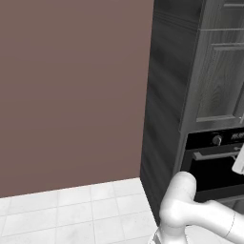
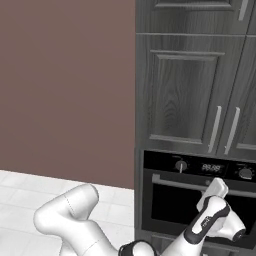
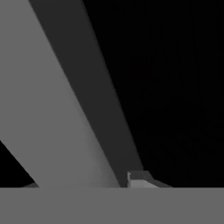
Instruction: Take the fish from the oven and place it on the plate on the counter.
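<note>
Claw (image 2: 213, 192) pinching oven door handle (image 3: 65, 113), 1 fingertip (image 3: 138, 179) snug vs bar's edge. Oven (image 2: 170, 206) door shut, glass dark; fish not seen, presumably inside on a rack. Likely v. light, small, slim, maybe slippery; best gripped across mid-body w/ gentle squeeze, not by the tail. Door needs opening 1st. Above: black panel w/ round knob (image 2: 181, 165) & display (image 2: 211, 167), digits too blurred to read; no legible brand. Beyond: dark grey cabinets (image 2: 182, 95).
</note>
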